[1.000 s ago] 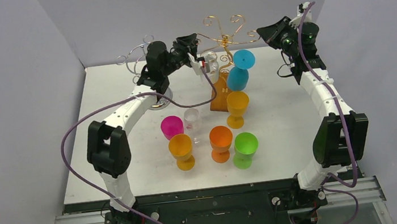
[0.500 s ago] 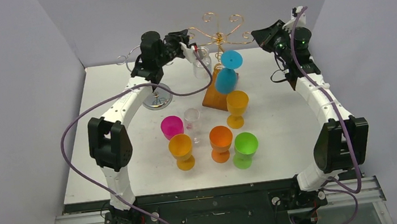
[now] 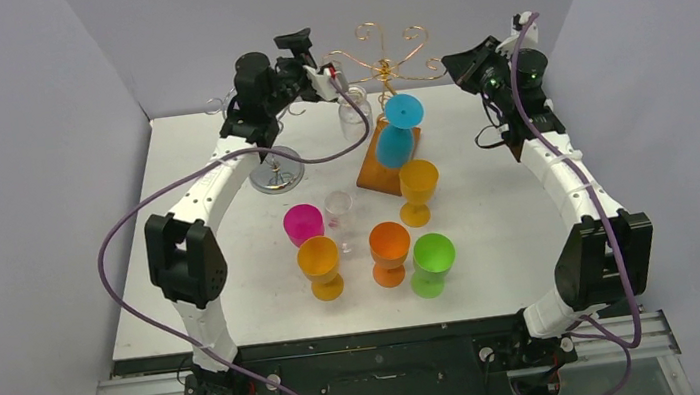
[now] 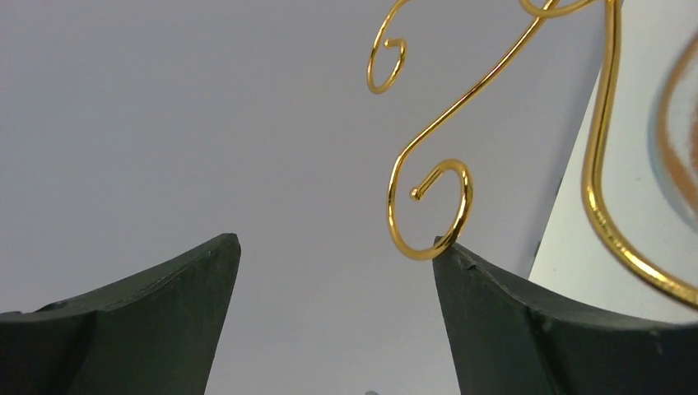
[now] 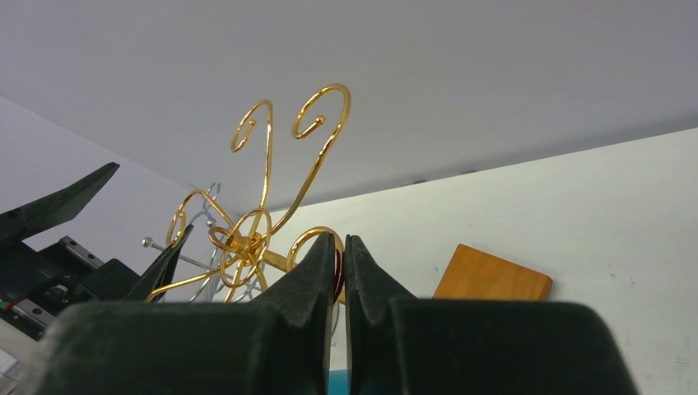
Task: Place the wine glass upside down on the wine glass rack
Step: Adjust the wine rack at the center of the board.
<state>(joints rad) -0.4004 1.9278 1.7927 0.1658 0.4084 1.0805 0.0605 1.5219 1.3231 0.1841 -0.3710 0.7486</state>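
Observation:
The gold wire wine glass rack (image 3: pixel 387 57) stands tilted on its wooden base (image 3: pixel 385 168) at the back of the table. A clear wine glass (image 3: pixel 353 114) hangs under its left arm, apparently bowl down. A blue glass (image 3: pixel 395 142) hangs upside down at the front. My left gripper (image 3: pixel 309 56) is just up and left of the clear glass, open and empty. In the left wrist view a gold curl (image 4: pixel 428 206) sits by the right finger of that gripper (image 4: pixel 333 243). My right gripper (image 3: pixel 458 58) is shut on the rack's right wire arm (image 5: pixel 317 239).
A silver rack's base (image 3: pixel 275 173) stands behind the left arm. On the table in front are a pink glass (image 3: pixel 302 224), a small clear glass (image 3: pixel 338 207), two orange glasses (image 3: pixel 320 265) (image 3: pixel 389 249), a yellow one (image 3: pixel 418 189) and a green one (image 3: pixel 431 261).
My left gripper has opened, let go of the clear glass and drawn back up and left. The glass stays hanging on the gold rack. The rack and right gripper shifted slightly left.

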